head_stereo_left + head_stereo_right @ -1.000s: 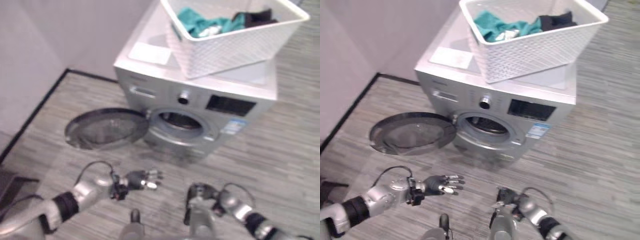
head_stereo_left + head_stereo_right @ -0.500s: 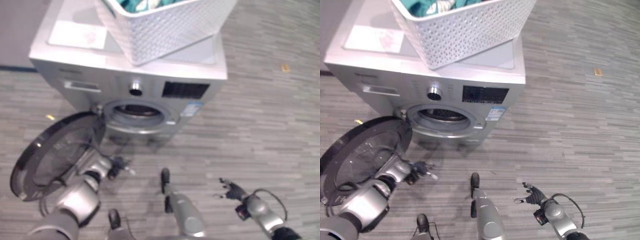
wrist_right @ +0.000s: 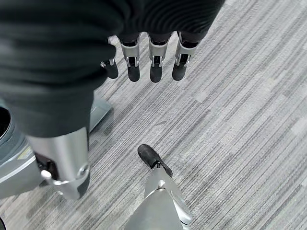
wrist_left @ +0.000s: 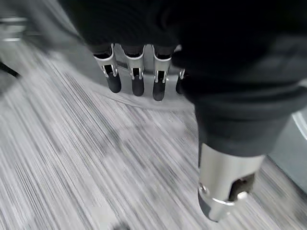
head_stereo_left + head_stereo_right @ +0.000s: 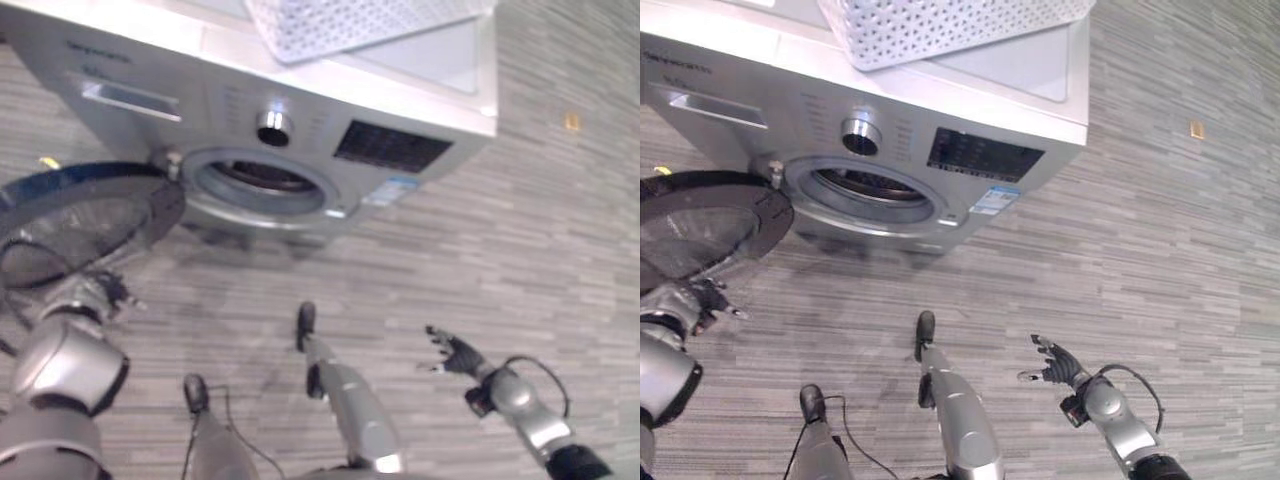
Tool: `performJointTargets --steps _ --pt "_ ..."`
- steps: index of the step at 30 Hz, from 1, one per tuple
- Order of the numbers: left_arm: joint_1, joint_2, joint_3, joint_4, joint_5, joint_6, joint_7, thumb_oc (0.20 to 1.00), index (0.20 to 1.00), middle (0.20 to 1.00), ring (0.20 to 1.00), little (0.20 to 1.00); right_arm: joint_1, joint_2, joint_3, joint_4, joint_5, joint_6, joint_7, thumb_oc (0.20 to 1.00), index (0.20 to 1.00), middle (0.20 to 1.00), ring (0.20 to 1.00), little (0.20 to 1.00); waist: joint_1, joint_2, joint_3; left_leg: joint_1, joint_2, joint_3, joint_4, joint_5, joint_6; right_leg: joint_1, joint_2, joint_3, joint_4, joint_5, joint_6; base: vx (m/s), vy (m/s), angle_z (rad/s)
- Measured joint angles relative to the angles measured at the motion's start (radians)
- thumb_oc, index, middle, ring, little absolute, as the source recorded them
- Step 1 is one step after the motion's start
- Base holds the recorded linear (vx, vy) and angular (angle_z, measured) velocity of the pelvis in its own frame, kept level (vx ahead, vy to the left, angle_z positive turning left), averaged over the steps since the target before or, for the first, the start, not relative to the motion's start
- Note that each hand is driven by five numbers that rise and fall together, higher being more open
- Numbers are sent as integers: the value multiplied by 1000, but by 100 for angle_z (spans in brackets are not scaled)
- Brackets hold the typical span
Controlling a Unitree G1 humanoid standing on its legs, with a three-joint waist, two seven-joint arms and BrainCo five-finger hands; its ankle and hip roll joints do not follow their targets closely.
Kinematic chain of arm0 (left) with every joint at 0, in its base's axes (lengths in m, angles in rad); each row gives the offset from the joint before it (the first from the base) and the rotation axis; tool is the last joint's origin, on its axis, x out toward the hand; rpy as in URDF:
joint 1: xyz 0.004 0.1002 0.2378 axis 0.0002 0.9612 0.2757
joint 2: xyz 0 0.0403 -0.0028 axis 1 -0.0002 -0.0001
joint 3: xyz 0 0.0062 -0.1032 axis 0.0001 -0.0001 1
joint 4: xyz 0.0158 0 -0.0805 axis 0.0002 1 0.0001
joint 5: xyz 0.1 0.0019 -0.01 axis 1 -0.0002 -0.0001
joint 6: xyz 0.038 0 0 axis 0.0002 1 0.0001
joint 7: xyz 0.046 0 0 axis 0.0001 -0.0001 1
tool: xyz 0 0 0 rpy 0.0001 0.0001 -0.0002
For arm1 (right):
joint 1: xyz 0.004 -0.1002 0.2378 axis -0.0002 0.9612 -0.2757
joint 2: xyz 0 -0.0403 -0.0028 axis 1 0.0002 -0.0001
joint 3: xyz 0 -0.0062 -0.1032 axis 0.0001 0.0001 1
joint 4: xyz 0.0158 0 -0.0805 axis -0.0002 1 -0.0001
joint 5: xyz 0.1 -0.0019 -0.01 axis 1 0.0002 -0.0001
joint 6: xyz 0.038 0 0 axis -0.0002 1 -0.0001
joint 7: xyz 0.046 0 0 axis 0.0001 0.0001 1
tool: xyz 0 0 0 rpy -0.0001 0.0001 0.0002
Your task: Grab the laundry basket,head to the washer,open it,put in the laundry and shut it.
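The silver washer [image 5: 970,155] stands ahead with its round door [image 5: 700,225] swung open to the left and the drum mouth [image 5: 862,196] bare. The white perforated laundry basket [image 5: 940,25] rests on the washer's top, cut off by the upper edge of the view. My left hand [image 5: 690,300] hangs low at the left, just below the door's lower rim, open; its fingers [image 4: 136,79] are straight and hold nothing. My right hand [image 5: 1058,363] is out over the floor at the lower right, open, with fingers [image 3: 153,62] spread and nothing in them.
Grey plank floor [image 5: 1160,260] stretches to the right of the washer. A small yellowish scrap [image 5: 1196,129] lies on it at the far right. Another tiny yellow bit [image 5: 47,162] lies behind the door's back rim.
The whole picture has shifted: the camera has come nearer the washer and looks lower. My left hand has gone left, under the open door. My right hand stays spread at the lower right.
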Motion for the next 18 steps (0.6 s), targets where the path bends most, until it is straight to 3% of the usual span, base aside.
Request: performJointTargets --steps 7,18 --pt "2 -5 0 -37 -4 4 23 1000 1000 1000 1000 1000 1 -15 0 4 -2 -1 4 1000 1000 1000 1000 1000 33 0 4 15 -7 -24 4 1 -2 36 -10 -15 -11 -1 3 -13 -10 9" --pt "62 -32 37 -57 -21 2 28 1000 1000 1000 1000 1000 2 -15 -1 21 -4 0 4 1000 1000 1000 1000 1000 32 1 9 13 -7 -28 33 -1 -3 52 -13 -16 -14 -3 8 0 0 0"
